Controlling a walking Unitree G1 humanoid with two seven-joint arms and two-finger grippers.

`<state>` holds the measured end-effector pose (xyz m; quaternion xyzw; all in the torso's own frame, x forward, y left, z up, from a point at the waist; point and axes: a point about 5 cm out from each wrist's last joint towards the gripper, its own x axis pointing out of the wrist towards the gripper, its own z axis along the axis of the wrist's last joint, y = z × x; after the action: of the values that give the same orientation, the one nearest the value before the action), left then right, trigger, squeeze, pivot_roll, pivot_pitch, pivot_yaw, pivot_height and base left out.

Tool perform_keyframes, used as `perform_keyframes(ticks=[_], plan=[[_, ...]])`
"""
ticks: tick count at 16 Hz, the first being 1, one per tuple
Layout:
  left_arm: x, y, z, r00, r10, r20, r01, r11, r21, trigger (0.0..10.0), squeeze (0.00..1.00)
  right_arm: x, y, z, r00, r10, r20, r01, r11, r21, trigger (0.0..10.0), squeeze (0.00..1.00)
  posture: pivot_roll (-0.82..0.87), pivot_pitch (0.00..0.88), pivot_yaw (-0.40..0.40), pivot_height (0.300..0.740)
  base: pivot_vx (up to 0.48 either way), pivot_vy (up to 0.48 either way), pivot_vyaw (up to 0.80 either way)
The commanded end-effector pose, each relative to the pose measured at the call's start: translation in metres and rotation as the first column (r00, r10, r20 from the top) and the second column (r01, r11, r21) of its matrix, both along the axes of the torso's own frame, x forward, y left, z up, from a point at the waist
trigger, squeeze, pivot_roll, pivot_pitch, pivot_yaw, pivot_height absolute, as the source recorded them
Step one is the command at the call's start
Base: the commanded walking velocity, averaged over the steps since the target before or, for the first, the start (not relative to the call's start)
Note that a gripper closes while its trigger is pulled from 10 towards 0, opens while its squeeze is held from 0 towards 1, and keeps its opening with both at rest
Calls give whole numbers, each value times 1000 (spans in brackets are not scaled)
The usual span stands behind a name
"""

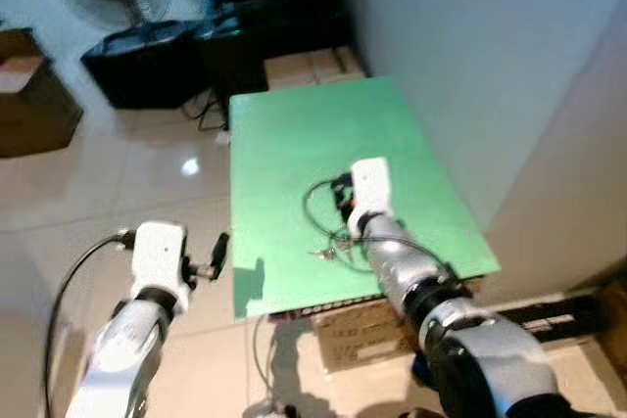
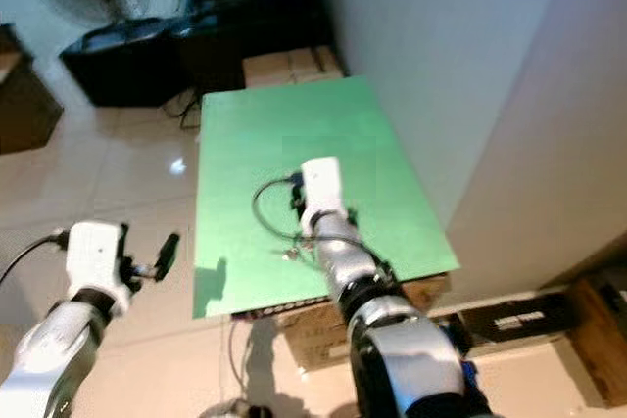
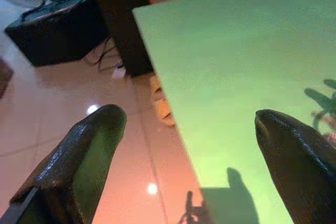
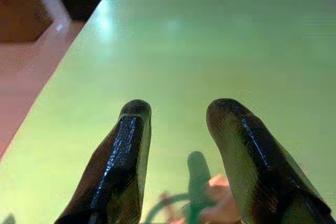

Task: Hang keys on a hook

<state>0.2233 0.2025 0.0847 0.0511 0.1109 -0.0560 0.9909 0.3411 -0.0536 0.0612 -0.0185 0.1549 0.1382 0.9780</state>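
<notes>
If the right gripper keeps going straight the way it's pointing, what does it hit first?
Probably the green table top. The right gripper points across it at a shallow downward angle, fingers apart, with bare green surface ahead. The keys lie below the fingertips, not ahead. Depth is hard to judge.

Both eye views look steeply down from the head onto the green tabletop (image 1: pixel 323 144) and the pale floor (image 1: pixel 118 173) beside it, sharing nearly the same scene. The left wrist view faces along its two fingers toward the tabletop's edge from beside it. The right wrist view sits low, close over the tabletop.
</notes>
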Motion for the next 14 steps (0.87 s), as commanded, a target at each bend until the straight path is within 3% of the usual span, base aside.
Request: perform_keyframes(ticks=[1, 5, 8, 14], plan=[[-4, 5, 4, 1000, 6, -5, -6, 1000, 14, 10000, 0, -4, 2, -6, 1000, 11, -9, -11, 1000, -20, 10000, 0, 151, 144, 152, 740, 0, 0, 0], [-21, 4, 1, 998, -2, -60, 2, 1000, 13, 10000, 0, -11, -9, -21, 996, -50, -70, 43, 994, -96, 10000, 0, 140, 189, 157, 740, 0, 0, 0], [-17, -4, 0, 996, -35, -78, 34, 999, -6, 10000, 0, -11, -22, -24, 991, -122, -61, 110, 979, -172, 10000, 0, 105, 179, 176, 740, 0, 0, 0], [-23, -7, 2, 990, -81, -120, 82, 997, 0, 10000, 0, -23, -32, -41, 977, -170, -129, 141, 968, -210, 10000, 0, 111, 227, 210, 740, 0, 0, 0]])
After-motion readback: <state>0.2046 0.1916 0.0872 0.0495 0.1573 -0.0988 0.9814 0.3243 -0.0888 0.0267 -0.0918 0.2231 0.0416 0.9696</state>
